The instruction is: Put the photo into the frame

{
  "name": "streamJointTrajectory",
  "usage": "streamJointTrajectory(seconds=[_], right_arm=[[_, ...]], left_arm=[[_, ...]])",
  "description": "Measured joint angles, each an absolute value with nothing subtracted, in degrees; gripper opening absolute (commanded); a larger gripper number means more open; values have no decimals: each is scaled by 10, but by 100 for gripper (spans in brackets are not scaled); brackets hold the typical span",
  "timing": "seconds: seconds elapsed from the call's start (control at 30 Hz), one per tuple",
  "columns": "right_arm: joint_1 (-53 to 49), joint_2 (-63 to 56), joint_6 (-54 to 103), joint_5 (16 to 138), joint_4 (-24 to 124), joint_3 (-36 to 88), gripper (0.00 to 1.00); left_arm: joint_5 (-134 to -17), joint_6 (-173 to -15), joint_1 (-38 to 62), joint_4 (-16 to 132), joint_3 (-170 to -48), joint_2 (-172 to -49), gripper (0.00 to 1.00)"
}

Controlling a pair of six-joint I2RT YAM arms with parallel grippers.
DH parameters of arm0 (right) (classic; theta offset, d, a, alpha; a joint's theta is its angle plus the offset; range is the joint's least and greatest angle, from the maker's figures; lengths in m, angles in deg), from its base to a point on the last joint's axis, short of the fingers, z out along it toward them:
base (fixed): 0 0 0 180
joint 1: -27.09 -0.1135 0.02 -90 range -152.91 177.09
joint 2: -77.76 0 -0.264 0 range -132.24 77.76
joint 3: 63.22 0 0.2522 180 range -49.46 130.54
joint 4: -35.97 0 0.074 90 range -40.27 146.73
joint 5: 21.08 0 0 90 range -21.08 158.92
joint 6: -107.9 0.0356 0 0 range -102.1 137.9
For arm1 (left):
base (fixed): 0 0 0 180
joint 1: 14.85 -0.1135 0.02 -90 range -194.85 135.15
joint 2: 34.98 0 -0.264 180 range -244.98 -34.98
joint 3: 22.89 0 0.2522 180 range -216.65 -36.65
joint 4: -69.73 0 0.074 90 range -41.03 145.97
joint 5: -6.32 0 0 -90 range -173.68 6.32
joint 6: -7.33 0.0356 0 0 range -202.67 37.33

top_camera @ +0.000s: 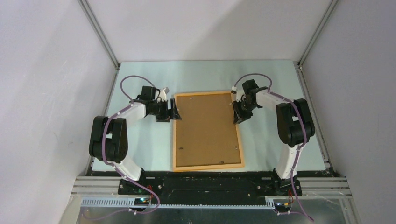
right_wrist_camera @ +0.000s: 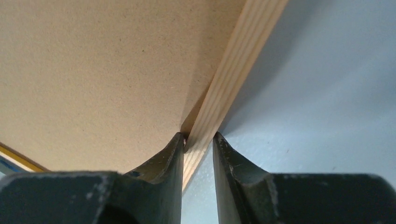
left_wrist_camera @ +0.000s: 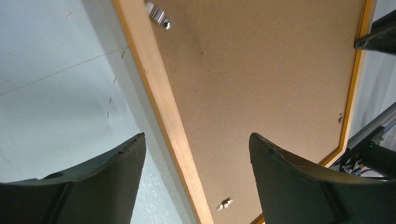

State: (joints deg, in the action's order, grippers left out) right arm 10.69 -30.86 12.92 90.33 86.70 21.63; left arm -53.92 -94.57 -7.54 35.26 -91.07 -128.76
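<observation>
The frame (top_camera: 208, 166) lies face down mid-table, backing board (top_camera: 205, 128) in it (photo unseen); the right gripper (right_wrist_camera: 198, 136) pinches its right rail, the left gripper (left_wrist_camera: 196, 137) gapes wide astride the left. One-sided lifting could twist it free
</observation>
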Motion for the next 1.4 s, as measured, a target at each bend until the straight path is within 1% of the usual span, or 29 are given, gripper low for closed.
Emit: streamJointTrajectory(seconds=[0.13,0.2,0.27,0.4,0.53,0.6,0.8,0.97,1.2,1.27,1.33,1.37,1.4], right_arm=[[107,-341,129,902,865,265,15],[108,-361,129,902,865,295,16],[109,-380,129,903,865,326,21],[115,-401,135,905,859,360,41],[123,-399,139,922,858,363,53],[129,-393,137,930,858,355,58],[152,-312,105,946,871,279,62],[159,-226,61,942,887,194,63],[149,-194,32,920,891,109,63],[148,-194,30,918,892,98,62],[145,-194,29,918,891,95,62],[145,-194,28,918,891,95,62],[144,-194,28,918,889,95,62]], left_arm=[[-539,-945,-75,352,-911,-1288,84],[-539,-944,-75,352,-911,-1288,84],[-540,-943,-75,352,-911,-1289,82],[-546,-942,-75,352,-911,-1293,74],[-552,-942,-75,352,-911,-1299,69],[-555,-942,-75,352,-911,-1302,68],[-566,-942,-75,352,-911,-1309,66],[-570,-941,-75,352,-911,-1311,62],[-577,-941,-75,352,-911,-1327,58],[-576,-942,-75,353,-911,-1330,56],[-576,-942,-75,353,-911,-1331,52],[-576,-941,-75,355,-911,-1332,48],[-576,-942,-75,355,-911,-1333,45]])
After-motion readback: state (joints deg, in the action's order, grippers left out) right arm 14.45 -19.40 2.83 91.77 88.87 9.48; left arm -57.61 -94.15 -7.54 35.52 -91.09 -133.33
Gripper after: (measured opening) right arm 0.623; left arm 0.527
